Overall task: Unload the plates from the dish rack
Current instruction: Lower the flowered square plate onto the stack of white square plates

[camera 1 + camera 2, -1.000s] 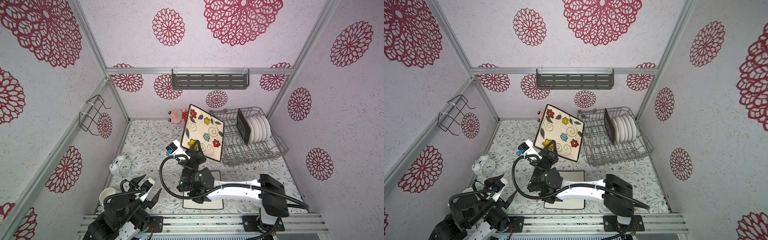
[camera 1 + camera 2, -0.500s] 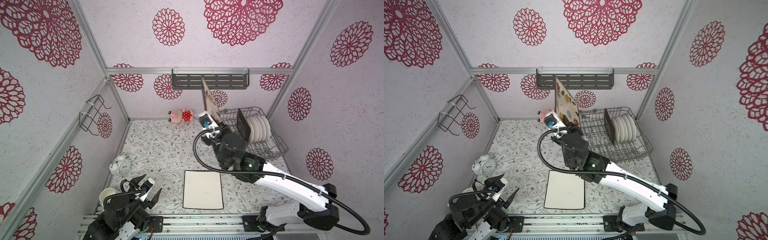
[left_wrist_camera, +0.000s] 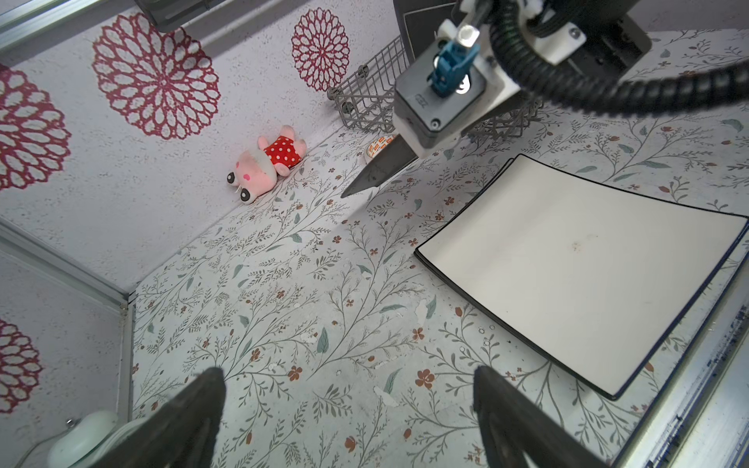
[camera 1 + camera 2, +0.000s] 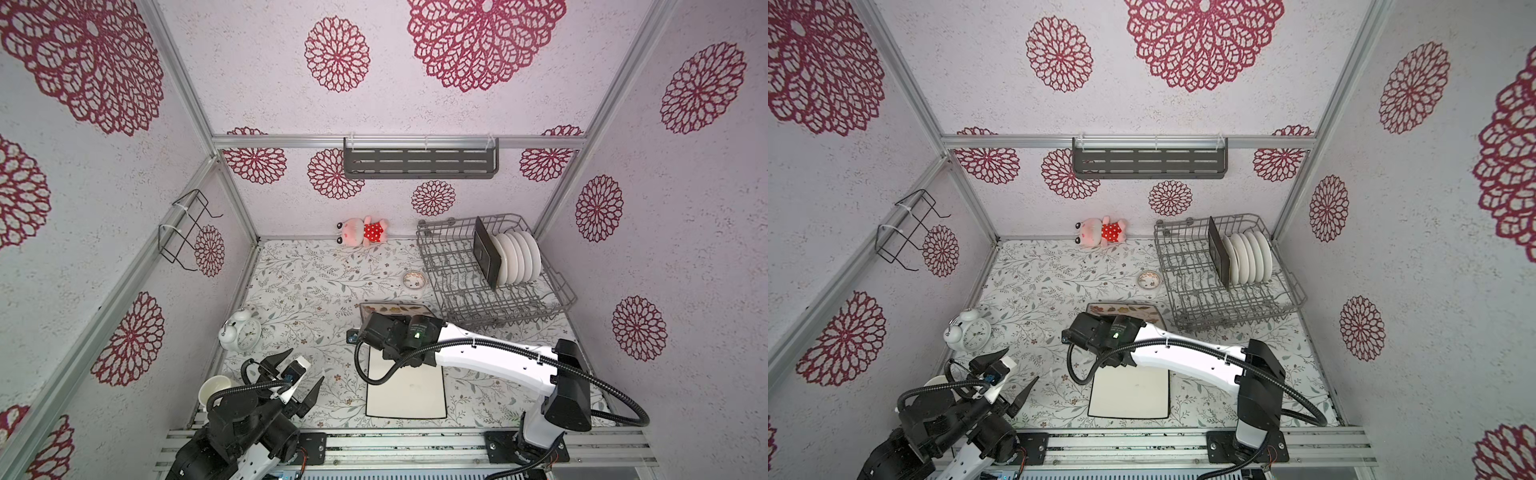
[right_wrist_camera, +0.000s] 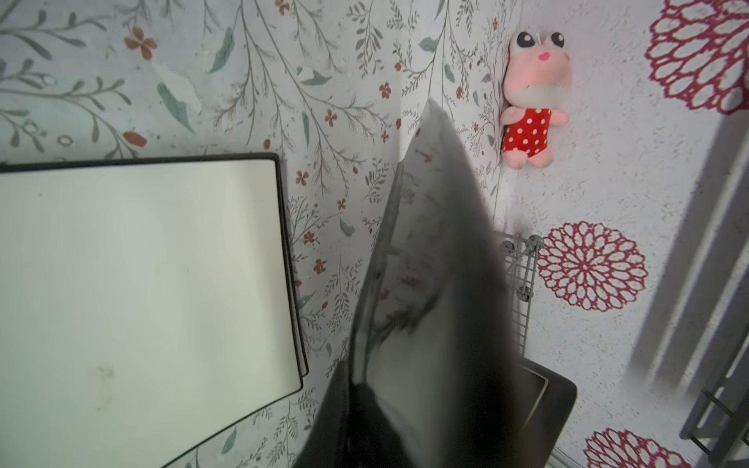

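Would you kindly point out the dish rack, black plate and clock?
dish rack [image 4: 451,266]: in a top view, bare tines.
black plate [image 4: 485,253]: in a top view, its face.
clock [image 4: 246,333]: in a top view, its dial.

Mid-frame, the right arm's wrist covers the flowered plate (only its far edge shows), above the white dark-rimmed plate. Right of centre, the dish rack holds a black plate and round white plates.
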{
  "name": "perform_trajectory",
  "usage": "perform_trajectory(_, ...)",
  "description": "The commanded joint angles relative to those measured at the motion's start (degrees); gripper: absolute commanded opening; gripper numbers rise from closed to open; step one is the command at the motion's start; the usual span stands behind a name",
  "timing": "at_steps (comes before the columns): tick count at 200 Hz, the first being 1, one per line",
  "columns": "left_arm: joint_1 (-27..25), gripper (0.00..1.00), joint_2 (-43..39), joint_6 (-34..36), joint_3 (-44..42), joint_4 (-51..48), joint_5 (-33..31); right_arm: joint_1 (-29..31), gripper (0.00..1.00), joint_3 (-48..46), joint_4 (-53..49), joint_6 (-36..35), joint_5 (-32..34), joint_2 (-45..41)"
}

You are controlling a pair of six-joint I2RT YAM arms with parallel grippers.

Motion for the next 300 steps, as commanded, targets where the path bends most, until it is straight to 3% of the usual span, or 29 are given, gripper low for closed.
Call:
perform_trajectory(1, 0.30, 0.97, -0.38, 0.86, -0.24, 1.81, 0.69, 3.83, 0.00, 3.05, -2.59, 4.74, 12.13, -4.58)
perform_trajectory(84, 0.30, 0.97, -0.38, 0.96, -0.25, 1.86, 0.70, 13.01, 0.00, 0.05, -14.00, 24.11, 20.34, -0.73)
perform_trajectory(137, 0.35, 0.97, -0.38, 1.06, -0.32, 1.79, 0.73, 16.59, 0.00, -2.43, -18.05, 32.28, 22.54, 2.54)
perform_trajectory(300, 0.48, 0.97, -0.38, 1.05, -0.33, 1.76, 0.70, 23.10, 0.00, -9.56, -17.01, 39.10, 18.35, 9.29)
